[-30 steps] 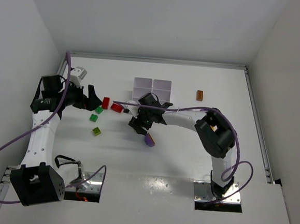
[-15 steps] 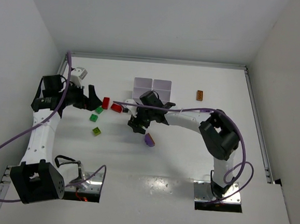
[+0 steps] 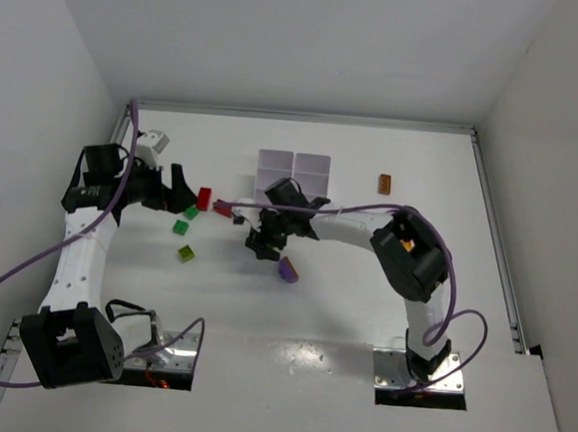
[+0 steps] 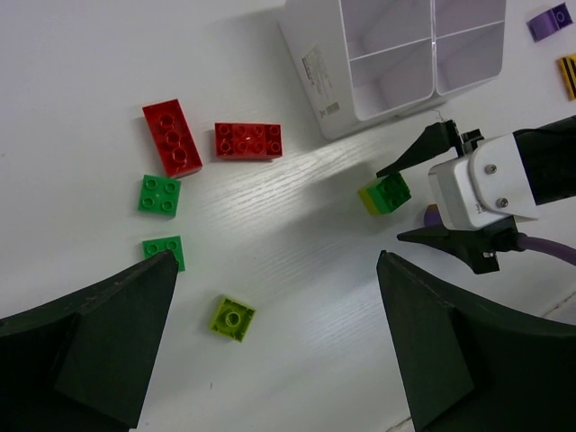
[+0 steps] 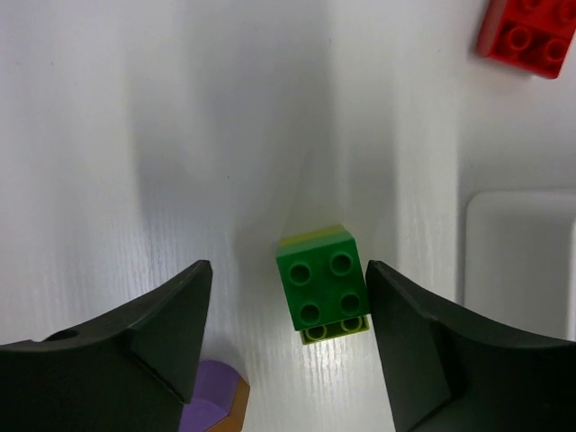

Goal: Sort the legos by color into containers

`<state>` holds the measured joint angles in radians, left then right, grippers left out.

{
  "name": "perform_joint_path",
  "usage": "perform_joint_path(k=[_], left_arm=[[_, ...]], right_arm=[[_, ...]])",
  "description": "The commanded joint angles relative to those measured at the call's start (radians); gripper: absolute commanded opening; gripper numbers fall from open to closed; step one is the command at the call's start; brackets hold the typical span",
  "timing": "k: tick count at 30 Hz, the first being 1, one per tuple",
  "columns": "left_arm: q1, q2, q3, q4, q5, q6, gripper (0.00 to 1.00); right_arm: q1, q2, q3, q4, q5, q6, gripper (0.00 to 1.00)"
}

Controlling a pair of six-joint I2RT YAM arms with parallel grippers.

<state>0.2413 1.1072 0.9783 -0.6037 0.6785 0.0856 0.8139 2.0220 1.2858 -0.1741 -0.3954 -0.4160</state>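
**A:** The right hand (image 5: 286,270) is low over the counter (image 3: 342,310), fingers spread, and the green-on-lime clump (image 5: 322,288) lies right between them!

**B:** Gripped?

**A:** No, the jaws stand apart. Bare counter shows between the clump and one finger. On the other side it sits tight by the finger, and I cannot tell whether they touch.

**B:** What crowds it?

**A:** The white tray (image 4: 315,67) has a corner just beside it, past that tight finger. A purple piece (image 5: 211,405) lies near the other finger's base. A red brick (image 5: 531,31) lies farther out, apart from the clump.

**B:** And the left hand?

**A:** The left hand (image 3: 178,191) hangs wide open, holding nothing, over the scatter on the left. There's a long red brick (image 4: 172,137), a green brick (image 4: 159,194), a second green brick (image 4: 165,250) and a lime brick (image 4: 233,319), none touching.

**B:** Room to move?

**A:** Broad bare counter on the near side, toward the arm bases, and more to the right. An orange-brown brick (image 3: 385,184) lies well apart, right of the tray.
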Motion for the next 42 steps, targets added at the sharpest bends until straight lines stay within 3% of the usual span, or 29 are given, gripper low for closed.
perform_joint_path(k=[1,3,7,8,11,15,20,21,24,25,26,28,32,42], left_arm=[[0.009,0.000,-0.009,0.019,0.030,-0.009,1.00],[0.009,0.000,-0.009,0.019,0.030,-0.009,1.00],[0.009,0.000,-0.009,0.019,0.030,-0.009,1.00],[0.009,0.000,-0.018,0.019,0.030,-0.009,1.00],[0.009,0.000,-0.018,0.019,0.030,-0.009,1.00],[0.009,-0.021,-0.044,0.030,0.044,-0.009,0.98],[0.009,-0.127,-0.113,0.065,0.138,0.009,0.97],[0.009,-0.171,-0.142,0.102,0.162,-0.013,0.97],[0.009,-0.210,-0.171,0.162,0.262,-0.052,0.97],[0.009,-0.210,-0.171,0.180,0.327,-0.066,0.97],[0.009,-0.210,-0.188,0.197,0.363,-0.078,0.97],[0.009,-0.210,-0.199,0.248,0.464,-0.096,0.97],[0.009,-0.162,-0.199,0.283,0.585,-0.122,0.94],[0.009,0.009,-0.107,0.283,0.702,-0.076,0.84]], right_arm=[[-0.012,0.003,0.046,0.005,-0.030,-0.038,0.67],[-0.012,0.012,0.055,0.005,-0.030,-0.038,0.64],[-0.012,0.012,0.055,0.005,-0.030,-0.038,0.42],[-0.012,0.012,0.055,0.005,-0.030,-0.038,0.30],[-0.021,-0.002,0.055,0.015,-0.048,-0.038,0.14],[-0.021,-0.057,0.095,-0.044,-0.103,0.014,0.03],[-0.109,-0.106,0.223,-0.071,-0.328,0.290,0.00],[-0.128,-0.106,0.253,-0.027,-0.412,0.468,0.00],[-0.196,-0.092,0.262,0.297,-0.550,0.818,0.00],[-0.206,-0.062,0.262,0.402,-0.575,1.061,0.00],[-0.216,-0.048,0.262,0.606,-0.591,1.174,0.00],[-0.216,-0.016,0.279,0.749,-0.609,1.393,0.00],[-0.206,0.040,0.369,0.759,-0.648,1.434,0.00],[-0.179,0.040,0.334,0.841,-0.717,1.474,0.00]])
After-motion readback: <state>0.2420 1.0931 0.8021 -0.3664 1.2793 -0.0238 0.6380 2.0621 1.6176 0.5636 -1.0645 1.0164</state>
